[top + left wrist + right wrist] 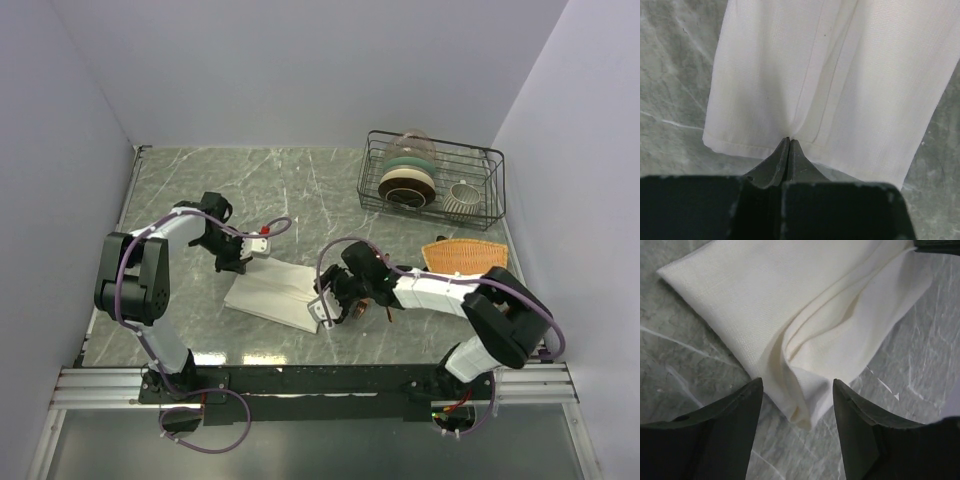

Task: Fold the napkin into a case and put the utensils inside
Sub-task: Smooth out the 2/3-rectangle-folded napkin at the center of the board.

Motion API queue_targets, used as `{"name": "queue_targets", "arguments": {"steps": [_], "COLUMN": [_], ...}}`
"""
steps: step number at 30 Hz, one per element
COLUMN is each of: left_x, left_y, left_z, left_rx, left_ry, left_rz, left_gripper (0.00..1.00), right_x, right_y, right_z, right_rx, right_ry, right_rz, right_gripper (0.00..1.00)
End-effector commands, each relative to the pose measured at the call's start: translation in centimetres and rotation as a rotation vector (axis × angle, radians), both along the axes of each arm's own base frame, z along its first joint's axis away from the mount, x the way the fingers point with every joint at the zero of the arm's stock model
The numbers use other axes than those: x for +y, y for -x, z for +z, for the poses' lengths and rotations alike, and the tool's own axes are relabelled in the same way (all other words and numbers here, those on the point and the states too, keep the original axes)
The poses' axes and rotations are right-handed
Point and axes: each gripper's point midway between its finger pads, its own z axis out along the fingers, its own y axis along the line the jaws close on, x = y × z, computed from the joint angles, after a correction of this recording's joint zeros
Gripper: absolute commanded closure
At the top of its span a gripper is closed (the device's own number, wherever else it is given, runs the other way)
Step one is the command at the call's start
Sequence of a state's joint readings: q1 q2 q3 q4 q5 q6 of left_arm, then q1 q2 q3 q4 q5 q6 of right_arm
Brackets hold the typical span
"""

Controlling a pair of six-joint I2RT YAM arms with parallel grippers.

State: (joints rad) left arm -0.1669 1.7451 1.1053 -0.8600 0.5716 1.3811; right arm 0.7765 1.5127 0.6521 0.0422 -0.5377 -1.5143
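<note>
Napkin (pixel 272 292) lies on the grey-green marble table (pixel 290 190), folded into a cream-white rectangle between my two arms. On my left wrist feed the cloth (pixel 840 75) is plain woven fabric with long creases running away from me and a stitched hem along its near edge. On the right wrist feed the layers (pixel 765 295) are looser: one corner is rumpled, with a soft fold bulging up and the layers parting there.

My left gripper (pixel 788 144) has its fingers (pixel 777 165) pressed tight together, the tips touching the hem at the middle of the near edge. I cannot tell whether any cloth is caught between them.

My right gripper (pixel 797 386) has its fingers (pixel 735 415) spread wide. The rumpled corner sits in the gap, and neither finger is gripping it.

From above, something copper-coloured, which I take for the utensils (pixel 366 308), shows just beside the right gripper (pixel 326 310), partly hidden by the arm. An orange woven mat (pixel 466 255) lies to the right, and a black wire basket (pixel 492 190) of dishes stands at the far right.
</note>
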Motion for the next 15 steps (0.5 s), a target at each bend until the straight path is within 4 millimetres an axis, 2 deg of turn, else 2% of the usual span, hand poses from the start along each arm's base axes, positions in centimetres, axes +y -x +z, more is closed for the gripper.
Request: {"name": "queue_targets", "arguments": {"steps": [1, 7, 10, 11, 12, 14, 15], "left_x": [-0.5, -0.3, -0.3, -0.3, -0.4, -0.4, -0.4], "left_y": [0.1, 1.2, 1.6, 1.8, 1.9, 2.3, 2.4], "left_z": [-0.4, -0.8, -0.9, -0.8, -0.7, -0.8, -0.7], "left_rx": [0.023, 0.044, 0.062, 0.073, 0.073, 0.089, 0.086], "left_ry": [0.033, 0.03, 0.032, 0.034, 0.039, 0.044, 0.045], "left_rz": [0.05, 0.09, 0.119, 0.134, 0.141, 0.155, 0.162], "left_gripper": [0.99, 0.99, 0.99, 0.99, 0.99, 0.99, 0.99], "right_x": [0.0, -1.0, -1.1, -1.2, -1.3, -1.1, -1.2], "right_y": [-0.4, -0.2, -1.1, -1.2, -1.5, -1.9, -2.2], "right_z": [4.8, 9.0, 9.5, 9.2, 8.0, 7.5, 6.2], "right_rx": [0.101, 0.433, 0.637, 0.731, 0.79, 0.907, 0.954], "right_ry": [-0.074, -0.167, -0.201, -0.207, -0.178, -0.175, -0.149], "right_rz": [-0.149, -0.448, -0.664, -0.763, -0.825, -0.958, -1.012], "right_gripper": [0.31, 0.25, 0.32, 0.38, 0.43, 0.52, 0.53]}}
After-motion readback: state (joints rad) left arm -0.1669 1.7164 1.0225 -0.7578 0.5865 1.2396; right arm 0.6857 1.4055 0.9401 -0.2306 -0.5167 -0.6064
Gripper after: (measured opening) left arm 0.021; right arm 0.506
